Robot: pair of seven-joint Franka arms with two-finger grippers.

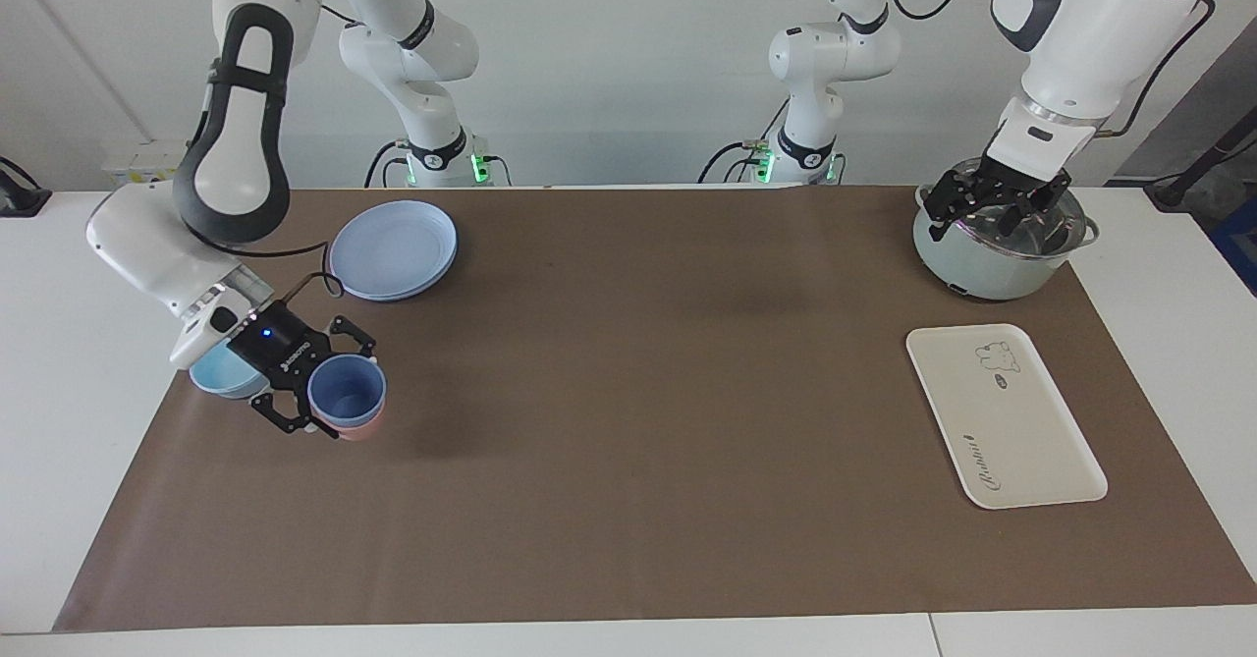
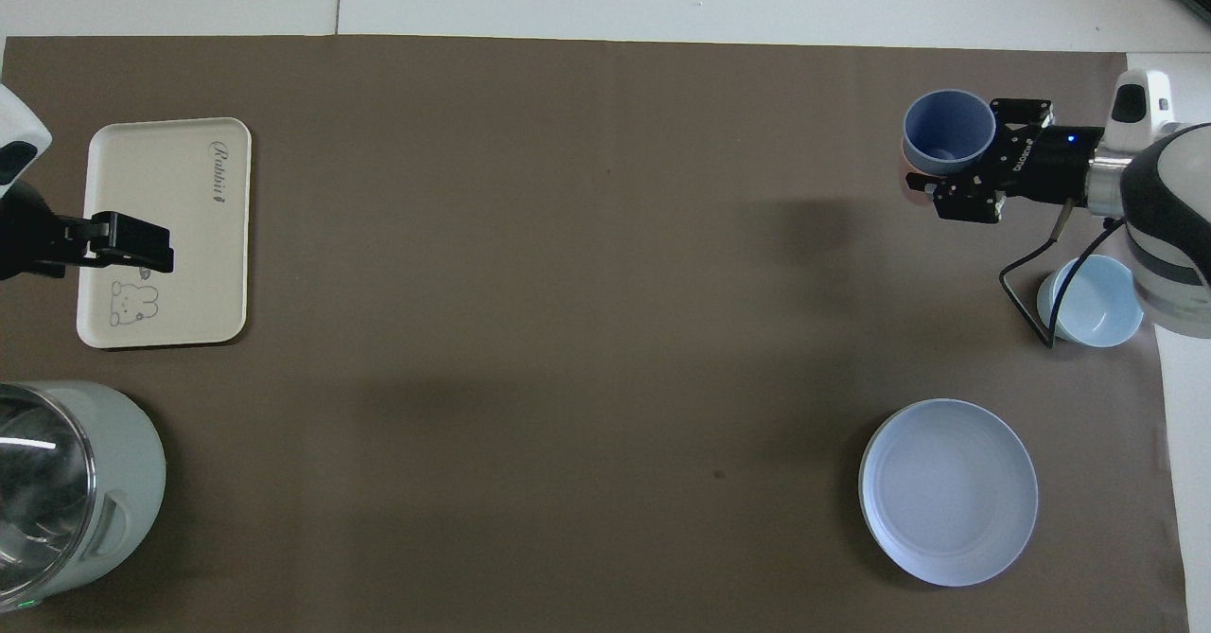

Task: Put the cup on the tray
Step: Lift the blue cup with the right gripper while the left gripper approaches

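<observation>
Right hand (image 1: 316,394): pinching the blue cup (image 1: 346,397); raised with the pink cup (image 1: 361,430) under it, near the right arm's end of the worktop
Left hand (image 1: 994,207): spread; over the pot (image 1: 992,264)
Tray (image 1: 1002,421): bare; well apart from the blue cup, farther from the robots than the pot

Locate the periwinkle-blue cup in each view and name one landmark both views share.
Facing view: the blue cup is low at the picture's left, in the right gripper, with the pink cup showing just under it.
Overhead view: the blue cup is high at the picture's right, in the same gripper.
Shared landmark: the round blue plate, nearer to the robots than the cup.
</observation>
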